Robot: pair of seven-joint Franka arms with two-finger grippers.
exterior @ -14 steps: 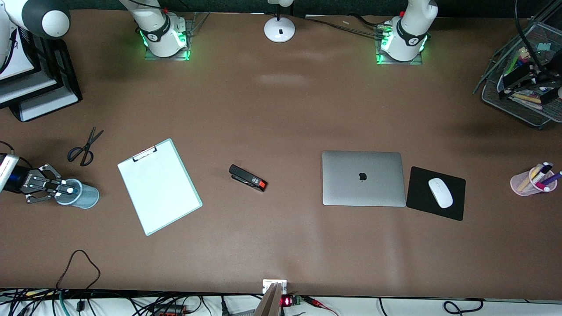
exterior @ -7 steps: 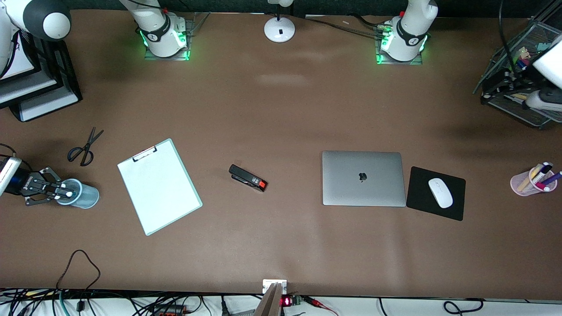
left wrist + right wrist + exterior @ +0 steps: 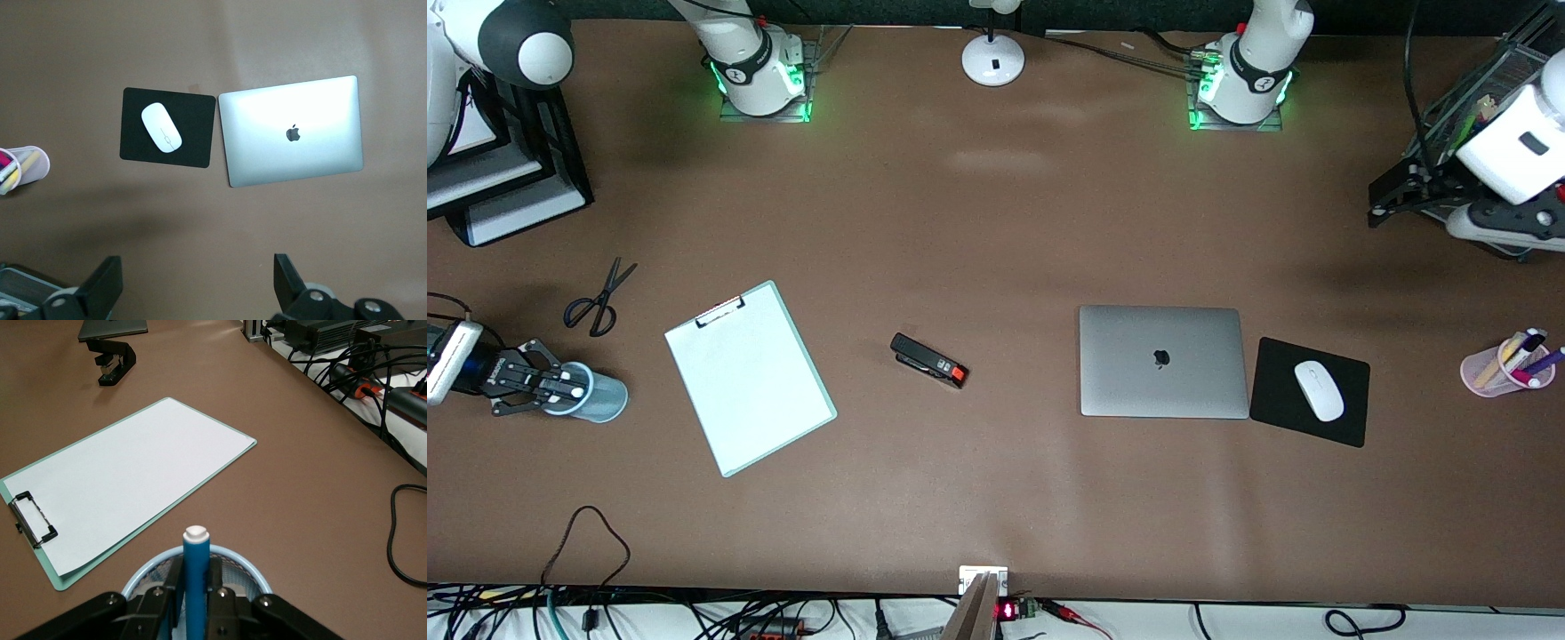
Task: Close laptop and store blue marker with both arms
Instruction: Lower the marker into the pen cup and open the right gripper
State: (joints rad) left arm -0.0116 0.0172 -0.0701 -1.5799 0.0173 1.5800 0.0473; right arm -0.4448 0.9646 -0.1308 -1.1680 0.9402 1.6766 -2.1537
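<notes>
The laptop [image 3: 1160, 360] lies closed on the table, silver lid up with its dark apple logo. It also shows in the left wrist view [image 3: 291, 130]. My right gripper [image 3: 560, 388] is shut on the blue marker [image 3: 197, 577], which stands upright with its pale end up, inside the rim of a light blue mesh cup [image 3: 598, 397] at the right arm's end of the table. The cup's rim shows in the right wrist view [image 3: 248, 568]. My left gripper [image 3: 1380, 203] is open and empty, up in the air over the table beside a wire tray; its fingertips [image 3: 105, 281] stand wide apart.
A black mouse pad [image 3: 1280, 404] with a white mouse [image 3: 1318, 389] lies beside the laptop. A pink pen cup [image 3: 1494, 373] and a wire tray [image 3: 1494, 227] are at the left arm's end. A stapler [image 3: 929, 360], clipboard [image 3: 749, 378] and scissors [image 3: 596, 300] lie toward the right arm's end.
My left arm has drawn back from the wire tray and its gripper now hangs over the table. My right gripper, with the marker, has shifted slightly at the cup.
</notes>
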